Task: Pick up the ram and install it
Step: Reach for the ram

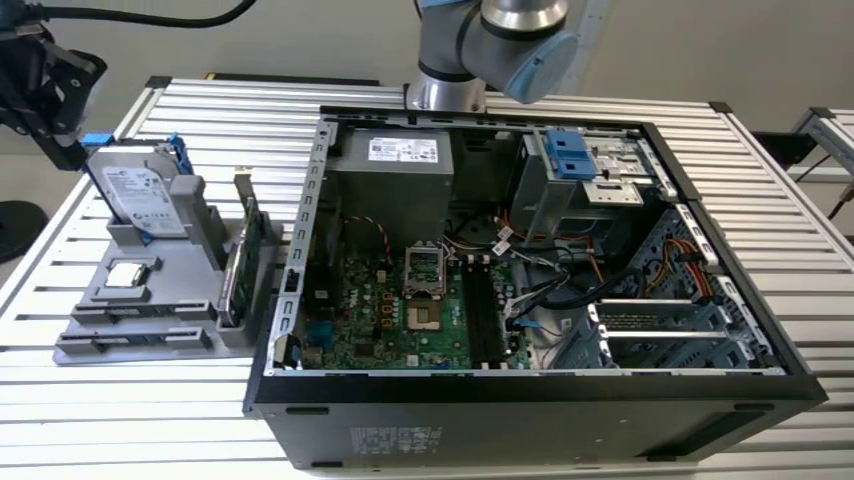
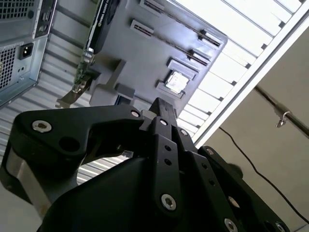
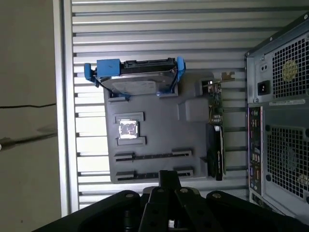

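Grey parts tray (image 3: 159, 125) lies beneath the claw (image 3: 169, 176); its fingers are shut. The ram (image 3: 153, 155), apparently slotted just ahead, is neither lifted nor installed.

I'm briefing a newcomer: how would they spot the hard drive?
On the exterior view's left of the open computer case sits a grey parts holder. The hard drive stands upright on it, the only silver box in a blue frame.

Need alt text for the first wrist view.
The gripper hovers near a grey parts tray carrying a blue-framed hard drive, a processor chip and a green expansion card; a computer case stands beside it.
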`<action>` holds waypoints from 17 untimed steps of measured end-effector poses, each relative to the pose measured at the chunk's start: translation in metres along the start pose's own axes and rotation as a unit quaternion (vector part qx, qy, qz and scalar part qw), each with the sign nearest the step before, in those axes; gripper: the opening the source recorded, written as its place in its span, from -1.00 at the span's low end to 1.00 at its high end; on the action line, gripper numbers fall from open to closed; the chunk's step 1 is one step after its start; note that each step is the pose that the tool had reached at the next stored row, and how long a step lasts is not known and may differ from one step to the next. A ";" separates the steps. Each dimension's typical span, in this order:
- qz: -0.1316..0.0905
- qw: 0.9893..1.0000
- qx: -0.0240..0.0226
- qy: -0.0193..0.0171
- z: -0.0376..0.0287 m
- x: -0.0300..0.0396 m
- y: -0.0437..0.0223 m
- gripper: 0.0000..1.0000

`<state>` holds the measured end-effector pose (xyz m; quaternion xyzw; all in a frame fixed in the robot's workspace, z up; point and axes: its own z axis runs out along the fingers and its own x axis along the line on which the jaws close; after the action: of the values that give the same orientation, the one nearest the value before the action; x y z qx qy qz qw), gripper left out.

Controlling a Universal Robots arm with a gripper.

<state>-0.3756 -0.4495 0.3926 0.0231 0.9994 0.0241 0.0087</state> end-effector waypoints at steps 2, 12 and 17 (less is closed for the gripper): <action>0.000 1.000 0.000 0.000 -0.0001 -0.0001 -0.0021 -1.00; 0.000 1.000 0.000 0.000 -0.0004 -0.0005 -0.0097 -1.00; 0.000 1.000 0.000 0.001 -0.0005 -0.0006 -0.0131 -1.00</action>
<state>-0.3755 -0.4627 0.3925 0.0230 0.9994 0.0241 0.0081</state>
